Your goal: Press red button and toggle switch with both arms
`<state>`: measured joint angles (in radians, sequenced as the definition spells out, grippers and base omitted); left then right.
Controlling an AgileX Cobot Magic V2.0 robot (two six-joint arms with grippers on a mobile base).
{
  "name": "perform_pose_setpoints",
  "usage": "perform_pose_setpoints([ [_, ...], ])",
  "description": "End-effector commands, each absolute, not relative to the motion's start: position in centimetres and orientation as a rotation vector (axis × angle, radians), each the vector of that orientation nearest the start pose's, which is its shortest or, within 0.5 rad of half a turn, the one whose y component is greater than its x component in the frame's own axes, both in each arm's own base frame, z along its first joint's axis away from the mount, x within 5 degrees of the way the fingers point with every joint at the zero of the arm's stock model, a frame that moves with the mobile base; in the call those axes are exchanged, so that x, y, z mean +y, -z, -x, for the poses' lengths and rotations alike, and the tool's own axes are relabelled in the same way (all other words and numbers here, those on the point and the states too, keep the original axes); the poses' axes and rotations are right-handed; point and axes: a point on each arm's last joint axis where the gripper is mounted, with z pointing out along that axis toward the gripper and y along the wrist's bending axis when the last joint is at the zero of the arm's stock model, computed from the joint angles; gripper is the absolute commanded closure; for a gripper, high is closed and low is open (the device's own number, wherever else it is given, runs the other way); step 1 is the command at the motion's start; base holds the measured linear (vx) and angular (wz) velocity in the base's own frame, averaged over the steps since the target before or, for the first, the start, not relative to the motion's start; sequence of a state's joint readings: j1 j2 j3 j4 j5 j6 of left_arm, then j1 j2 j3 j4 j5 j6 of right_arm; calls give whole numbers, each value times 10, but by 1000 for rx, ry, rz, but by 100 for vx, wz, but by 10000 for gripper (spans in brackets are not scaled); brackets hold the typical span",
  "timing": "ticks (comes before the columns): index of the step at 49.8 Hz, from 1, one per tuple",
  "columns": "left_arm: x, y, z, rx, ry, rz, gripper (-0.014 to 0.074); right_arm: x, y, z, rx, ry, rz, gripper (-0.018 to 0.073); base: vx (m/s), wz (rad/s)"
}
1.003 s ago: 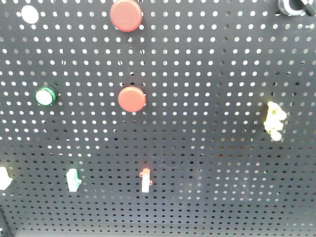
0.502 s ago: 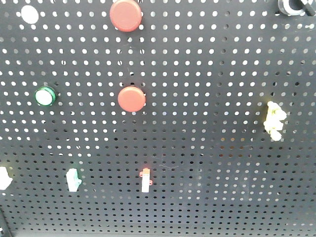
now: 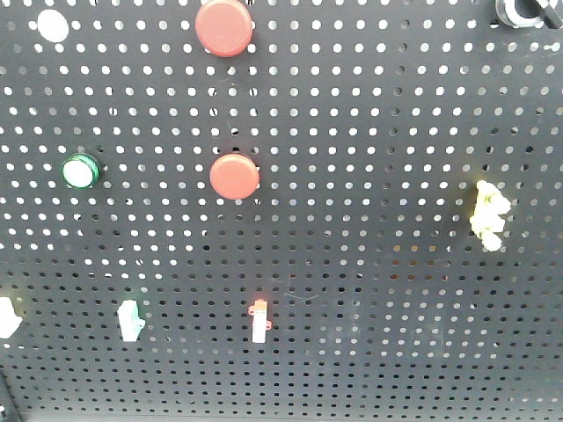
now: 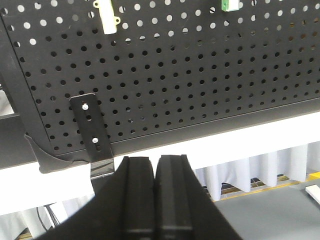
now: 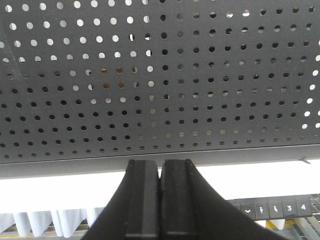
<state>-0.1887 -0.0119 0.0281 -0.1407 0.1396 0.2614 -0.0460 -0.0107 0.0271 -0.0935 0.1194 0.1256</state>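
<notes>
In the front view a black pegboard (image 3: 378, 105) carries two red buttons. The red button (image 3: 224, 26) is the larger one at the top edge; a smaller red one (image 3: 235, 176) sits below it. Several small switch-like parts are mounted lower down: a white one with an orange tip (image 3: 259, 320), a green one (image 3: 130, 318) and a pale yellow one (image 3: 488, 214). I cannot tell which is the toggle switch. My left gripper (image 4: 156, 161) and right gripper (image 5: 161, 164) are both shut and empty, each below the board's lower edge. Neither shows in the front view.
A green round button (image 3: 80, 170) is at the left of the board and a white part (image 3: 7, 316) at its left edge. The left wrist view shows a bracket (image 4: 91, 127) at the board's lower corner, a cream part (image 4: 107, 17) and a green part (image 4: 230, 5).
</notes>
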Motion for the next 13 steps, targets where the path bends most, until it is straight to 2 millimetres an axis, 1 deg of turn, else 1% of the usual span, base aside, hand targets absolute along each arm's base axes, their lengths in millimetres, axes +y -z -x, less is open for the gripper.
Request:
perform_pose_setpoints([
  [1, -11, -189, -56, 1556, 73, -238, 595, -3, -197, -56, 1533, 24, -63, 562, 0, 0],
  [13, -11, -189, -56, 1556, 73, -238, 595, -3, -197, -56, 1533, 24, -63, 562, 0, 0],
])
